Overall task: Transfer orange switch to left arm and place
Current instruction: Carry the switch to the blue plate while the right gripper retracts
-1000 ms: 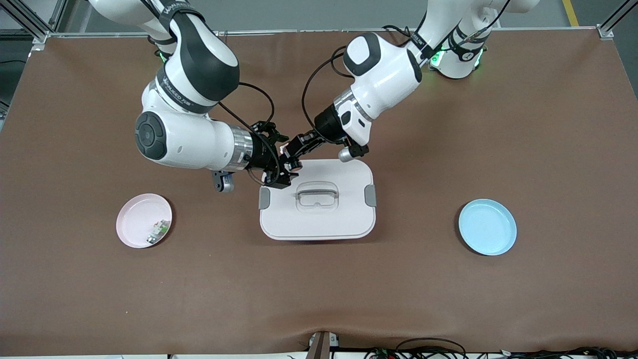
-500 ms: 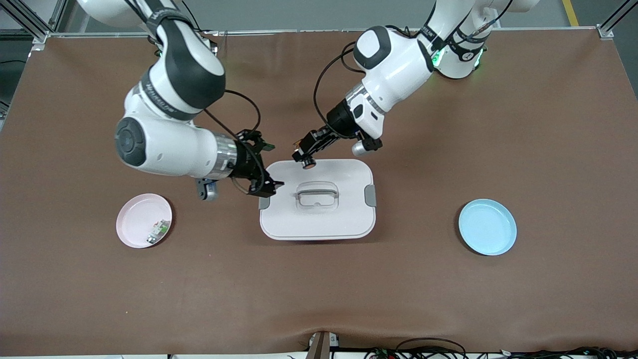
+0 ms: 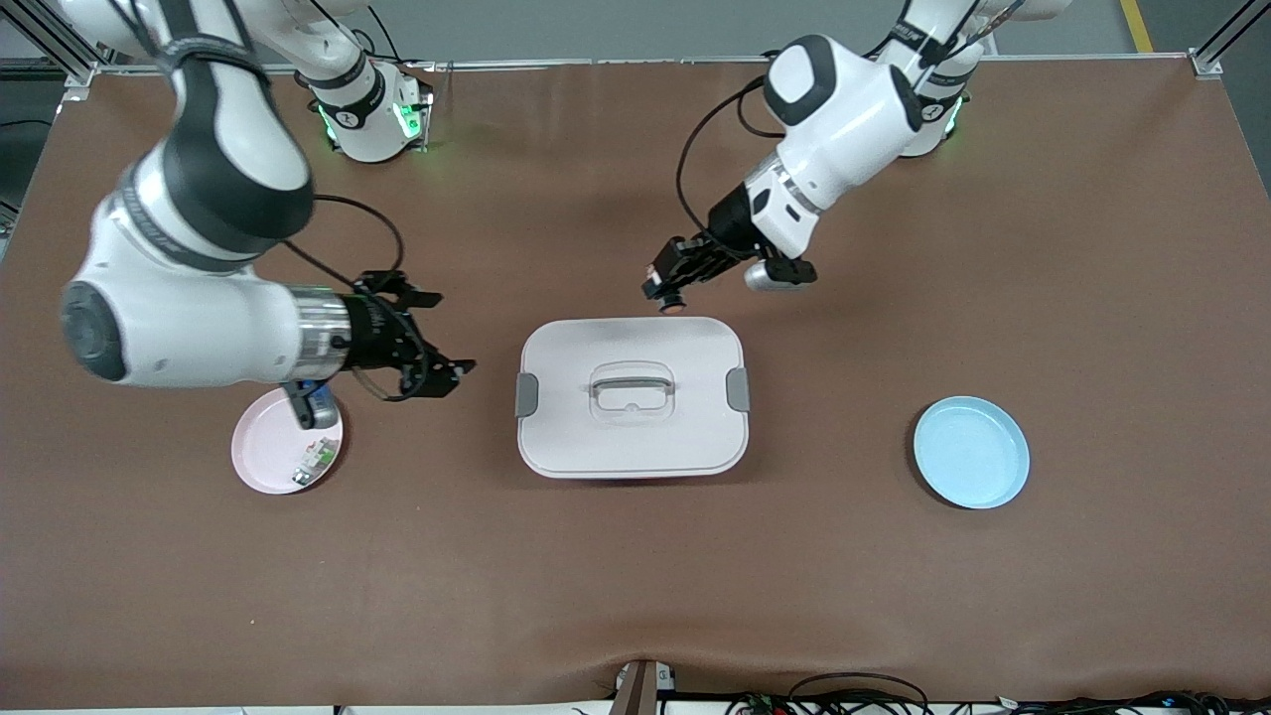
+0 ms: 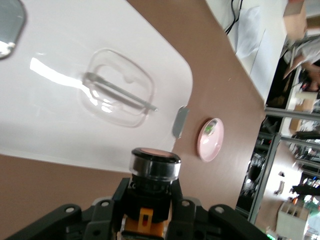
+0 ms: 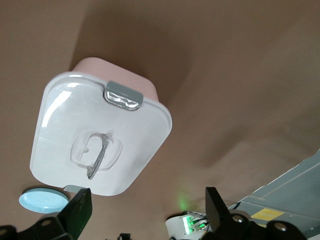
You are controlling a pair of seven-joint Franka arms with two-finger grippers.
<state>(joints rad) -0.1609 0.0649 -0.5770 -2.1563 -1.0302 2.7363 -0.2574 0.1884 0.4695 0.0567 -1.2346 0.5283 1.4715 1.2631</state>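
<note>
**Q:** What's your left gripper [image 3: 667, 294] doing?

**A:** Clenched on the orange switch [image 3: 673, 303]. In your left wrist view the black body sits pinched between the fingers [image 4: 176, 207], metallic ring and orange face [image 4: 154, 156] sticking out past the tips. It's up in the air over the table, just off the edge of the box [image 3: 632, 397] that faces the arm bases. Not touching the lid.

**Q:** And your right gripper [image 3: 445, 375]?

**A:** Released, jaws spread wide, nothing between them. The right wrist view shows both fingertips [image 5: 76, 212] well apart with only the box [image 5: 100, 135] and table beyond. It hangs over bare table between the box and the pink plate [image 3: 270, 447], toward the right arm's end.

**Q:** Anything you can't make out?

**A:** The switch is tiny in the front view, just a dark stub with an orange spot. The right arm's wrist covers part of the pink plate's rim. A small green-and-white part [image 3: 315, 459] lies in that plate; details unreadable. The blue plate [image 3: 971, 452] sits toward the left arm's end, and in the right wrist view it's partly cut off by a fingertip. In the left wrist view the box [image 4: 75, 65] runs out of frame, both grey latches [image 4: 180, 121] visible.
</note>
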